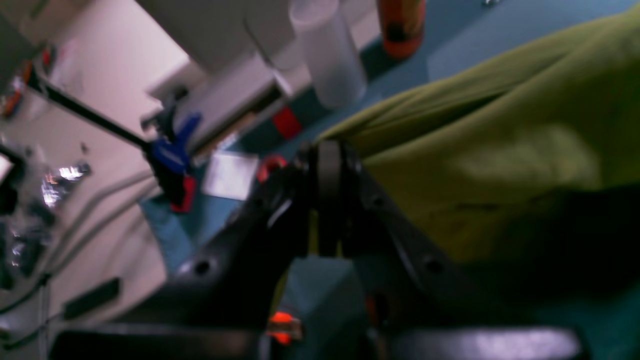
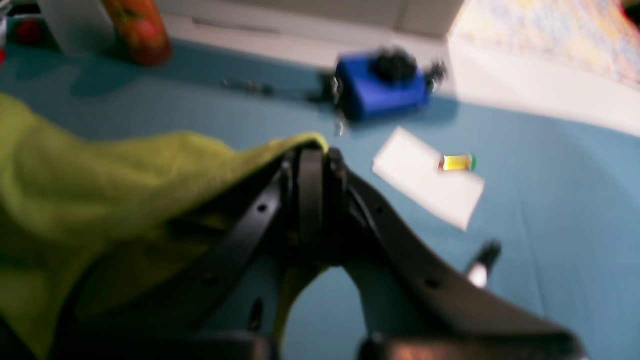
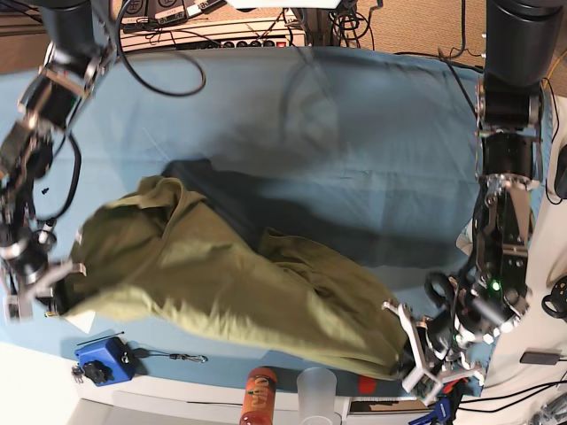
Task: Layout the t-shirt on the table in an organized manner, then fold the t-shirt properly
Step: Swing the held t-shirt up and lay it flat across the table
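The olive t-shirt [image 3: 230, 283] is stretched diagonally between the two arms, bunched and creased, over the near part of the light blue surface [image 3: 354, 133]. In the base view the left end effector [image 3: 415, 352] is at the lower right, closed on one end of the shirt, and the right end effector [image 3: 55, 288] is at the left edge, closed on the other end. The left wrist view, which is blurred, shows the left end effector [image 1: 327, 165] with its jaws pinched together on a fold of green cloth [image 1: 500, 150] that spreads away to the right. The right wrist view shows the right end effector [image 2: 311, 155] likewise pinched shut on a corner of the shirt [image 2: 100, 175], the cloth draping to the left. Along the near edge of the surface stand an orange bottle [image 3: 258, 395] and a clear plastic cup [image 3: 317, 390], side by side just below the shirt. A small blue box [image 3: 99, 361] sits near the right end effector, with a white card [image 2: 427, 177] lying beside it.
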`<state>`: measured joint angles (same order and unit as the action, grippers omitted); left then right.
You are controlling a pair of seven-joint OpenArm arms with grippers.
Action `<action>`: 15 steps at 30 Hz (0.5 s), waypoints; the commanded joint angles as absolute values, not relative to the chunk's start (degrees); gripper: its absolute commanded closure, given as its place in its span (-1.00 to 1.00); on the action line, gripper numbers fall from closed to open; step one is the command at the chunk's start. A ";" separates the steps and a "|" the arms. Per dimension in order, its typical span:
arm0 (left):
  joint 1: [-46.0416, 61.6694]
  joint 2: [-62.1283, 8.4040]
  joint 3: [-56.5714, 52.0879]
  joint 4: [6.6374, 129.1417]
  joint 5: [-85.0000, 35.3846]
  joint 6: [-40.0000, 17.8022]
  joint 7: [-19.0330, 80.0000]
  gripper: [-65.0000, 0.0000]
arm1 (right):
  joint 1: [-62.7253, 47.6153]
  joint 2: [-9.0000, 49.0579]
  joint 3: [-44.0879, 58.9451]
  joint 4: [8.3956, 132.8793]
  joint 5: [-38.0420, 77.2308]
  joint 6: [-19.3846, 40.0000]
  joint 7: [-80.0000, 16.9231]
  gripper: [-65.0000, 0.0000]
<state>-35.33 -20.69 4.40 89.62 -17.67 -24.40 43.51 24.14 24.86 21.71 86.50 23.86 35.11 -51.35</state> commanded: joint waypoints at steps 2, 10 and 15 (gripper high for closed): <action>-39.64 -21.30 3.88 89.34 -16.08 -23.20 41.28 1.00 | 31.09 26.35 19.94 83.92 23.22 34.46 -48.36 1.00; -47.94 -23.64 3.88 81.84 -13.80 -20.53 42.85 1.00 | 47.81 26.37 18.33 72.84 23.09 34.46 -48.88 1.00; -50.24 -26.92 3.88 81.76 -21.71 -18.61 48.97 1.00 | 48.86 26.35 18.52 72.64 25.54 34.48 -50.81 1.00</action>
